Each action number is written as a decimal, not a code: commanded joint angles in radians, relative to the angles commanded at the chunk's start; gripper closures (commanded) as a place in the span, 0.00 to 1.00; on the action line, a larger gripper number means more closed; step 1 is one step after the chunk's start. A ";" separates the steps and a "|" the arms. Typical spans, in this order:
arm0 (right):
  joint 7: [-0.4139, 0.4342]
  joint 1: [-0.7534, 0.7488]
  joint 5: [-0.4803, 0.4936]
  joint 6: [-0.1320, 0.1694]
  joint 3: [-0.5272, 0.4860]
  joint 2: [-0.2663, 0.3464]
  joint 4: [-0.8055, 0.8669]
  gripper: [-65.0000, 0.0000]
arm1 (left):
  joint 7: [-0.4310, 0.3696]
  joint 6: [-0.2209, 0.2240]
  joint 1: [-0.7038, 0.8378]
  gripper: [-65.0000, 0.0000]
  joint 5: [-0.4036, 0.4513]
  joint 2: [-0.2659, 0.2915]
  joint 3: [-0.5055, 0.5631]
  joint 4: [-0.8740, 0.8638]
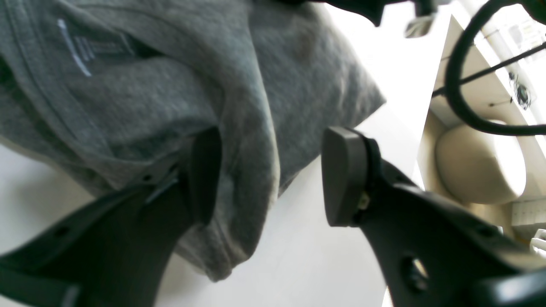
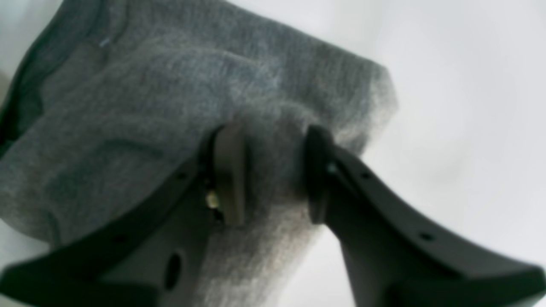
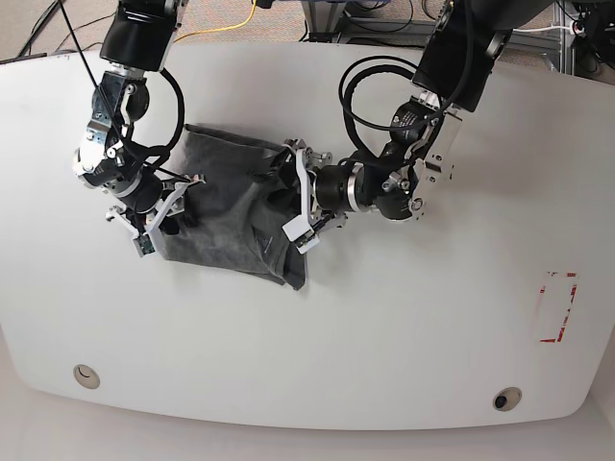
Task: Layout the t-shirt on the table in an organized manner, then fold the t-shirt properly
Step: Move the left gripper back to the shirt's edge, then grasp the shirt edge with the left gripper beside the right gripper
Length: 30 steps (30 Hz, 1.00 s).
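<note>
Both grippers are on the t-shirt [image 3: 231,216], bunched on the table [image 3: 384,317].

Nearest us, ahead of the shirt, we see two round holes [image 3: 86,376] at the table's front edge, and off to the shirt's far right a red dashed rectangle [image 3: 557,307]. At the shirt's left edge, our right gripper [image 2: 271,175] has its jaws pinched narrow on a ridge of grey cloth. At the shirt's right side, our left gripper [image 1: 273,175] stands wide apart, a fold hanging between the pads: one finger [image 1: 204,175] touches the cloth, the other pad [image 1: 343,175] is clear of it. The shirt lies crumpled, left of the table's centre.
</note>
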 joint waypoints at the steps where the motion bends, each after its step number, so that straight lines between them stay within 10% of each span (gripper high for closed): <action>1: 0.006 0.000 0.000 0.000 0.000 0.000 -0.012 0.84 | 0.000 0.000 0.000 0.60 0.000 -0.005 -0.002 -0.009; 30: 0.044 -0.044 0.002 0.000 0.000 0.008 0.075 0.83 | -0.072 -0.002 0.012 0.61 -0.009 -0.224 -0.005 -0.048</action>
